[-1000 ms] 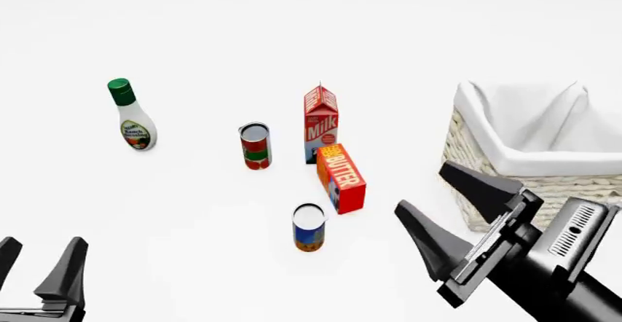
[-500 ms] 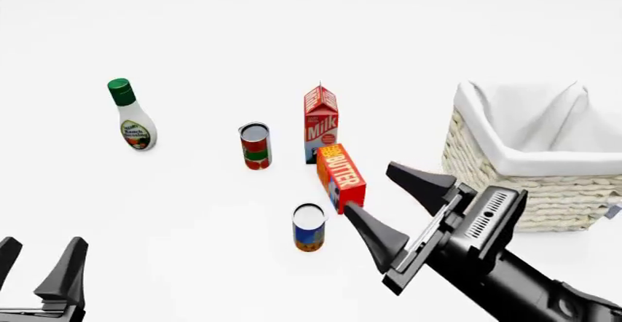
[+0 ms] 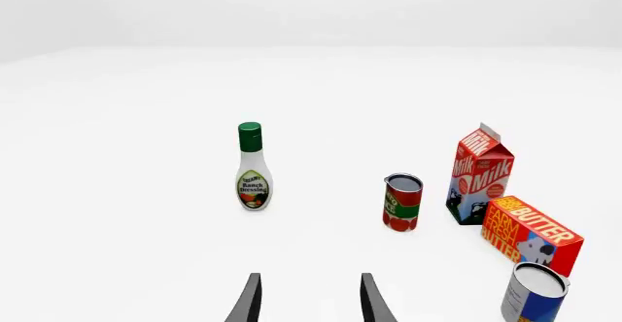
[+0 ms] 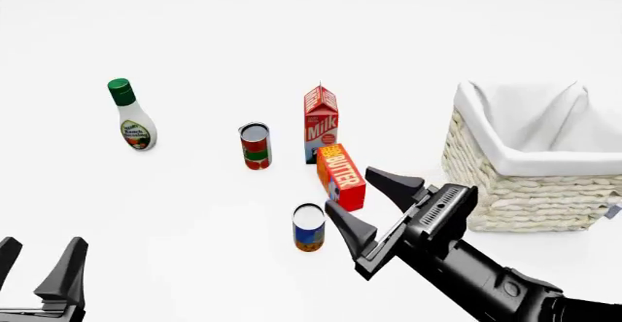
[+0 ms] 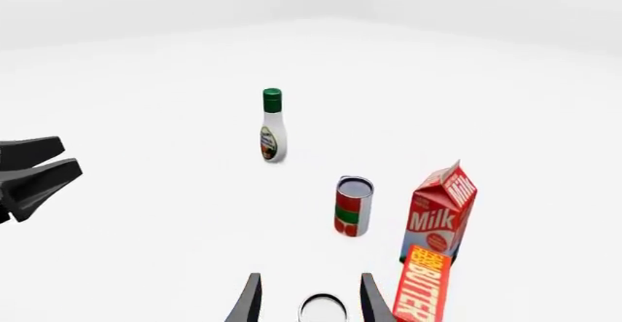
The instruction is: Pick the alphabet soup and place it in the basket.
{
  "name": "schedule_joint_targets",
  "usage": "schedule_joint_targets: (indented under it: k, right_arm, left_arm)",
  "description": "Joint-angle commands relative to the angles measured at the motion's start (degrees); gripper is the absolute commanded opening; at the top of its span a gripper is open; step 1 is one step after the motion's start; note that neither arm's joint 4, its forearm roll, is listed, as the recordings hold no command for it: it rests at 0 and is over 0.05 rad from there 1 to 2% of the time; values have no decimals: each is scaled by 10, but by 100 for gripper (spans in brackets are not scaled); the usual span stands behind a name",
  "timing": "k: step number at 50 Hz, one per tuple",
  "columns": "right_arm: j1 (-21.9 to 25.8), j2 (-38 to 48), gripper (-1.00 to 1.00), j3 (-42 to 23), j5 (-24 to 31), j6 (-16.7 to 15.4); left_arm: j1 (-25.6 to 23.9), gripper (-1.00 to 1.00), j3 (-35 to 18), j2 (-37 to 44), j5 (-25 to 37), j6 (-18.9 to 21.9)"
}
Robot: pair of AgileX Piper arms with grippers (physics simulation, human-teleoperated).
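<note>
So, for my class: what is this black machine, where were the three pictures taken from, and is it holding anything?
It is a simulated pair of robot arms at a white table. One camera looks down from behind the arms; the other two sit just behind each end effector. On the table stand a soup can, a red-and-green can, a milk carton, a butter box, a dressing bottle and a basket. The right end effector is open beside the soup can; the left end effector is open too. Nothing is held.
</note>
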Motion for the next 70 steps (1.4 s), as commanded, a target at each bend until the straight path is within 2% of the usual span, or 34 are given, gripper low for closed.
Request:
schedule_joint_targets:
  k: [1, 18, 70]
  right_arm:
    - [-9, 54, 100, -11, -30, 7]
    - [-28, 122, 100, -36, -56, 14]
    - [-31, 281, 100, -105, -98, 24]
  left_arm:
    - [0, 100, 0, 0, 0, 0]
    - [0, 100, 0, 0, 0, 0]
    - [0, 100, 0, 0, 0, 0]
